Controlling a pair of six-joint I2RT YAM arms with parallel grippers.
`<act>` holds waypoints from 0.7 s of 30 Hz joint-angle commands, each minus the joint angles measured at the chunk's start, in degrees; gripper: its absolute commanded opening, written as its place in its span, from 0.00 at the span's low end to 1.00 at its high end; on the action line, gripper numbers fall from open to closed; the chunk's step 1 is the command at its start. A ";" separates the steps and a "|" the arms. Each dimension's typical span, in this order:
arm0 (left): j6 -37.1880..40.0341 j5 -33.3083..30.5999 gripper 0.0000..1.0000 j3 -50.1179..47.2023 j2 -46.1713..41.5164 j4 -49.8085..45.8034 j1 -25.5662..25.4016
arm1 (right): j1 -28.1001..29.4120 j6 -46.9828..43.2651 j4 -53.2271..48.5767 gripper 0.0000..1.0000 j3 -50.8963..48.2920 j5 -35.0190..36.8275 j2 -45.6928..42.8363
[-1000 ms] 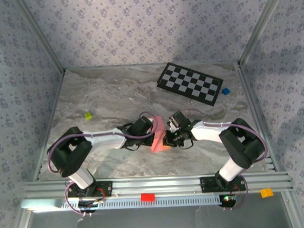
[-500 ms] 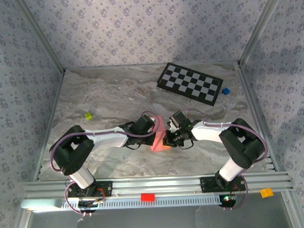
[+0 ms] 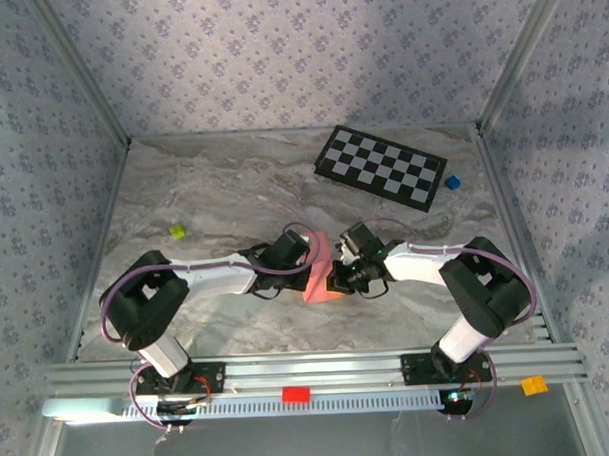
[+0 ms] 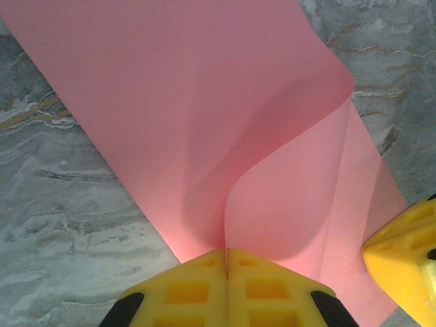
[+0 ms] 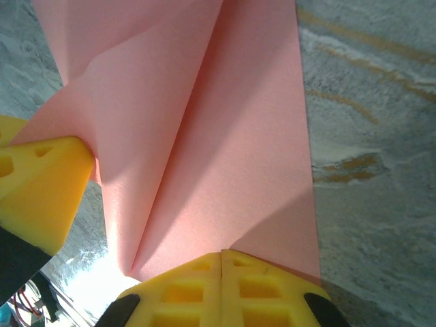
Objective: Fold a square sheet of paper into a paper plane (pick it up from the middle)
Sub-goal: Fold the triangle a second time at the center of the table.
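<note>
Left tool (image 4: pixel 226 262), yellow jaws pressed together, pinches a curling edge of the pink sheet of paper (image 4: pixel 204 116); the creased sheet spans between both tools, over the marbled counter (image 3: pixel 213 191); right tool (image 5: pixel 222 267), jaws likewise closed, grips its opposite edge.

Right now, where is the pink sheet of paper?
In the top view, the pink sheet of paper is at the near centre of the table, pinched between the left gripper and the right gripper, well short of the checkerboard.
</note>
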 commanded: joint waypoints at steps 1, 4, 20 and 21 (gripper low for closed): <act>1.24 -1.31 0.00 1.35 0.71 -1.34 0.26 | -0.35 -0.86 -3.33 0.05 -1.23 2.00 0.01; 1.16 -1.47 0.01 1.12 0.74 -1.31 0.26 | -0.41 -0.74 -3.23 0.05 -1.23 1.98 0.10; 2.32 -0.47 0.01 2.04 2.03 -0.24 0.57 | -0.54 -0.73 -3.18 0.05 -1.39 2.00 0.23; 2.41 -0.35 0.02 1.93 2.21 -0.34 0.61 | -0.52 -0.62 -3.20 0.05 -1.39 2.01 0.23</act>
